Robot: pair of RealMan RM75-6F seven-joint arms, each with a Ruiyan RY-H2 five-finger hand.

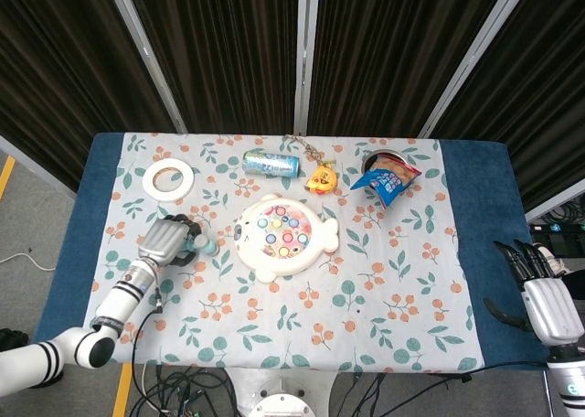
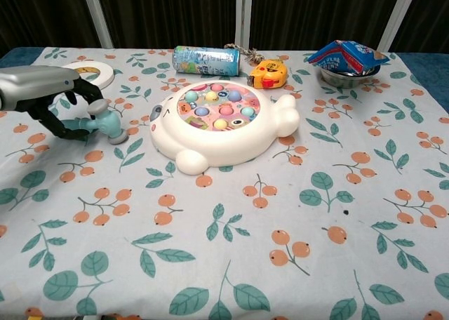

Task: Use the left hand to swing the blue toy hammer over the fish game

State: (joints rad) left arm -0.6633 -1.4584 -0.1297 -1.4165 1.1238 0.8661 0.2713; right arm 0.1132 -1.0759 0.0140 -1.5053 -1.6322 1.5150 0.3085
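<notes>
The blue toy hammer lies on the tablecloth left of the white fish game, its head pointing toward the game. My left hand arches over the handle, fingers above and thumb below, with cloth still showing between them and the handle. From the head view the left hand hides the handle, and only the hammer head shows beside the fish game. My right hand hangs off the table's right edge with fingers apart, holding nothing.
A white tape ring lies behind the left hand. A drink can, a yellow tape measure and a bowl with a snack bag stand along the far edge, behind the fish game.
</notes>
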